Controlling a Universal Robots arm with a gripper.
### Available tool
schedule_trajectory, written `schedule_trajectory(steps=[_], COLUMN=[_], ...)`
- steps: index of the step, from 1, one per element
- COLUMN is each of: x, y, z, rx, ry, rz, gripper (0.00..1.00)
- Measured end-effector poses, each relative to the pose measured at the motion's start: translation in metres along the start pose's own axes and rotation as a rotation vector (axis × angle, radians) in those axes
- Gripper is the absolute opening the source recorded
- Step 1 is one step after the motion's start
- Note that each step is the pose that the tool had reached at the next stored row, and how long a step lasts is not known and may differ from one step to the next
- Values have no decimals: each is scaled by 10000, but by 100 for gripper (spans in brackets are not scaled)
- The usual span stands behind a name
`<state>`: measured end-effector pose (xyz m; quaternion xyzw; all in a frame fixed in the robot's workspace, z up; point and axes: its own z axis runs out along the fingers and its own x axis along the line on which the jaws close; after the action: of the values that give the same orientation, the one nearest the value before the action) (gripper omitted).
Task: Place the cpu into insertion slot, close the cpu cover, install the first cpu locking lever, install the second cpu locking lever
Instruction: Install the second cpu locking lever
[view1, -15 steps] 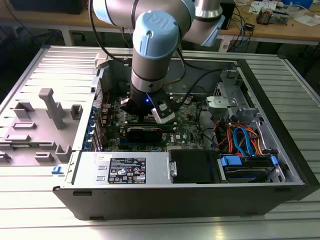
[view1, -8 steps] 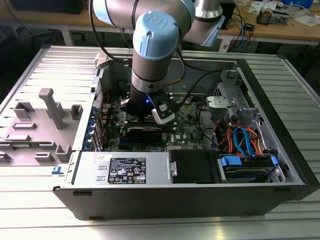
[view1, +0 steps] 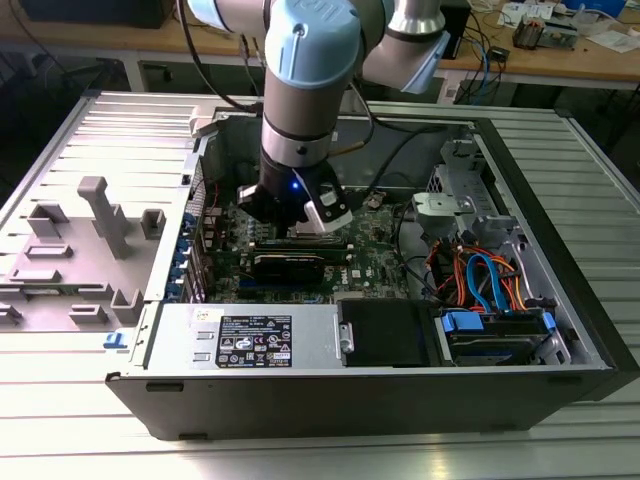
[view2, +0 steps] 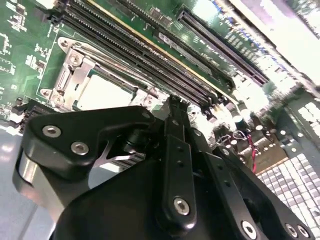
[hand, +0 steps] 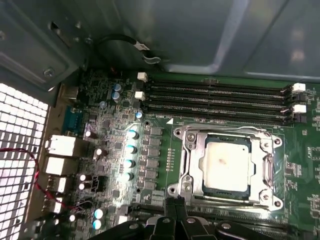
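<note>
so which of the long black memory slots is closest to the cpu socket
The memory slot bordering the insertion slot; the other three lie beyond it, toward the case wall.

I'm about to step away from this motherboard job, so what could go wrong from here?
The black pincer sits low beside the square silver-rimmed socket, where the flat silver-grey chip lies under the thin silver frame plate; a sideways drift might scrape that plate. The long black memory slots run close by and could be clipped.

dull metal cpu (hand: 226, 161), shiny metal cpu cover (hand: 192, 165).

Arm (view1: 310, 90) upright, hand (hand: 175, 207) pointing down
</note>
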<state>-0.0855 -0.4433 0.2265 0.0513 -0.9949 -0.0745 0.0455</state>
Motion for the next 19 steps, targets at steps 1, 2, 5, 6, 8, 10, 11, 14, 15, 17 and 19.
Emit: schedule_trajectory(steps=[1,2,5,6,8,10,11,14,15,17,19], x=[0,-1,-5,-6,-7,-8,-9,-10,-9,-9,-9], y=[7,18,58,78,93,111,117,118,118,118,118], z=[-10,-17,-25,-30,-34,-38,-39,-38,-38,-38,-38], rx=[184,410,565,571,577,590,597,599,600,600,600], ry=[18,38,-6,-54,-109,-196,-253,-288,-289,-289,-290], rz=[18,41,49,44,37,27,21,15,16,16,16], gripper=[11,11,11,11,11,11,11,11,11,11,11])
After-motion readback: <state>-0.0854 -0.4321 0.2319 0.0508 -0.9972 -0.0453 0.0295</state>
